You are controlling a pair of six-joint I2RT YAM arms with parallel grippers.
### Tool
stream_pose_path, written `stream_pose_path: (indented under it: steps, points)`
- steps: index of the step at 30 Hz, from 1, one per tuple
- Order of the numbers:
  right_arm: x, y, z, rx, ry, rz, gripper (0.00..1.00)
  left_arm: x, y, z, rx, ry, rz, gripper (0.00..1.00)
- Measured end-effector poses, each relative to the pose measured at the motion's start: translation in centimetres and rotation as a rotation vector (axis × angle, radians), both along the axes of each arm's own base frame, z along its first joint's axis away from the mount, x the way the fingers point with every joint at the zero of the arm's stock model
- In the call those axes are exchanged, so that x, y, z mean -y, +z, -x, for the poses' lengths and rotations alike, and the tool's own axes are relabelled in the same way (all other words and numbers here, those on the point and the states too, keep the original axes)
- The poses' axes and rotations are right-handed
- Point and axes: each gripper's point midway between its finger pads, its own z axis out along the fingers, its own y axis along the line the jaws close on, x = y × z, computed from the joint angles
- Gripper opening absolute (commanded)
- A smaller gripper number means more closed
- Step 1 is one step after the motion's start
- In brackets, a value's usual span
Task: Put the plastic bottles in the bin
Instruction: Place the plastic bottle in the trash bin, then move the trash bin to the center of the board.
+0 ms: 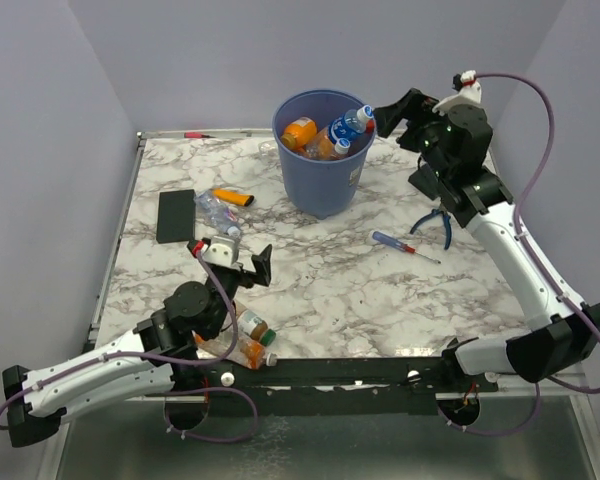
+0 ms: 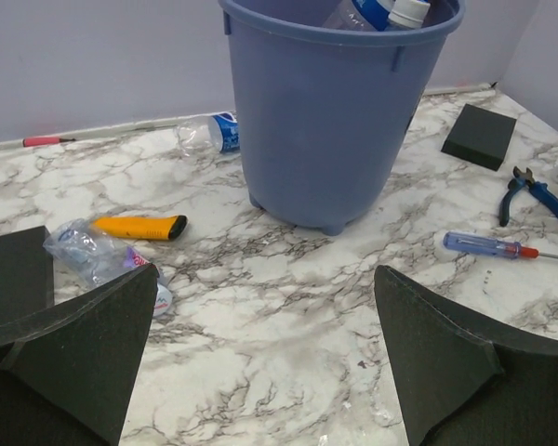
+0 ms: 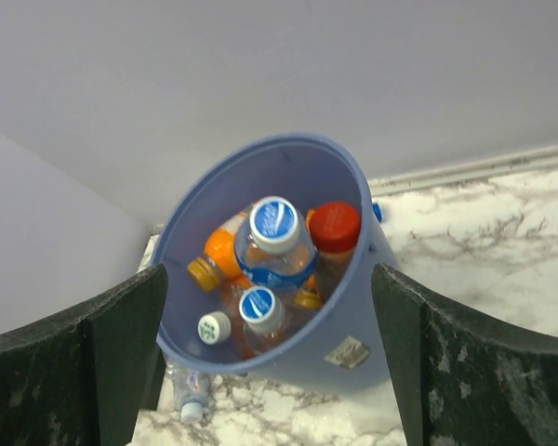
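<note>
Nearest, beside the left arm's base, two plastic bottles, one orange-labelled, lie together on the marble table. One is partly hidden under the arm.

Just beyond them the left gripper is held level well above bare marble. Its fingers are spread wide with nothing between them.

Ahead and to its left lies a crushed clear bottle, with a yellow utility knife just past it. They look close, but contact cannot be told. A flat black slab lies left of both.

Right of centre, a screwdriver with a clear blue handle and red tip lies flat. Blue-handled pliers sit a little beyond it, near the right arm. A second black slab lies farther back on that side.

Past mid-table stands the blue bin, upright. Inside it, packed bottles show blue, red, orange and white caps, and some reach rim level.

The right gripper hovers above the bin's right rim, aimed into it. Its fingers are parted wide and hold nothing.

Behind the bin's left side, one blue-labelled bottle lies on the table. A red-tipped pen rests along the far edge.
</note>
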Motion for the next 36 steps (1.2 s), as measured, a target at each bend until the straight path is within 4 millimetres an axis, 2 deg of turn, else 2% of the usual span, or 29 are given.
stream_pose_path:
  steps: [4, 8, 11, 15, 17, 20, 25, 28, 36]
  points:
    - [0.2, -3.3, 0.9, -0.056, 0.003, -0.051, 0.93, 1.4, 1.5, -0.6, -0.030, 0.004, 0.010, 0.99]
    - [-0.4, -8.2, 1.0, -0.161, 0.021, -0.070, 0.93, 3.4, 5.2, -1.6, -0.045, 0.010, 0.076, 0.99]
    - [-0.7, -10.3, 1.2, -0.211, 0.031, -0.093, 0.91, 4.6, 6.8, -3.1, -0.080, 0.027, 0.124, 0.99]
    - [-1.0, -11.0, 0.8, -0.230, 0.039, -0.140, 0.88, 4.4, 6.7, -5.8, -0.132, 0.070, 0.170, 0.99]
    - [-1.0, -11.4, 0.2, -0.235, 0.035, -0.163, 0.86, 3.6, 5.8, -7.3, -0.169, 0.103, 0.198, 0.99]
    - [-1.3, -12.3, -0.7, -0.258, 0.030, -0.179, 0.78, 2.8, 4.9, -8.4, -0.205, 0.131, 0.220, 0.99]
    - [-2.0, -12.4, -3.0, -0.291, 0.024, -0.168, 0.62, 3.0, 4.9, -8.4, -0.220, 0.115, 0.249, 0.99]
    - [-2.1, -12.3, -3.6, -0.302, 0.024, -0.153, 0.53, 2.7, 5.4, -8.1, -0.210, 0.112, 0.263, 0.99]
    - [-2.4, -11.6, -4.4, -0.340, 0.022, -0.117, 0.41, 1.1, 5.8, -7.0, -0.180, 0.122, 0.285, 0.99]
